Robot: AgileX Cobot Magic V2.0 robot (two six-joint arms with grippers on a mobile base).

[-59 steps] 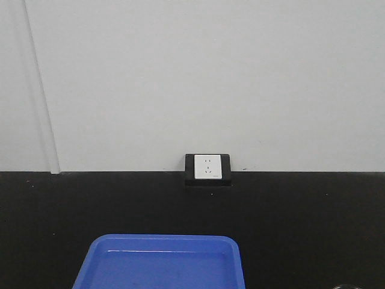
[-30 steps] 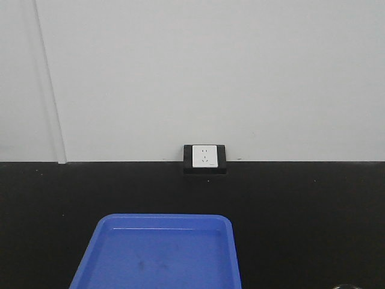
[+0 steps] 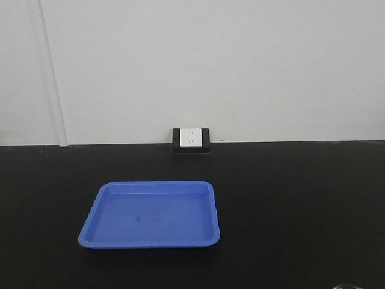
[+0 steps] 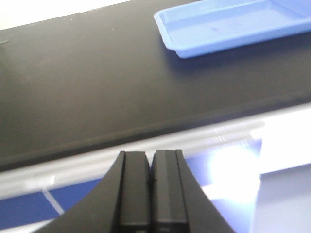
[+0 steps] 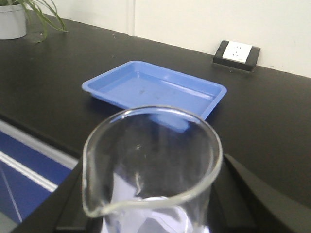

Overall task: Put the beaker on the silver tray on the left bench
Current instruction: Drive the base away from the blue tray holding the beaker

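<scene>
The right gripper point(image 5: 151, 218) is clamped on the clear glass beaker point(image 5: 150, 155), held close to its camera. Beyond it a blue tray point(image 3: 150, 214) lies on the black bench point(image 3: 301, 198). The left gripper point(image 4: 149, 194) has its fingers pressed together, holding nothing.

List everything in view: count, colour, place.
beaker: 1, clear glass, held above the near bench edge
tray: 1, blue, empty, on the bench
socket: 1, white in a black frame, at the wall behind the tray
potted plant: 1, green leaves in a pale pot, on the bench's far corner
bench: 1, black top
wall: 1, white, behind the bench
left claw: 1, black, shut, empty, off the bench edge
right claw: 1, black, shut on the beaker
</scene>
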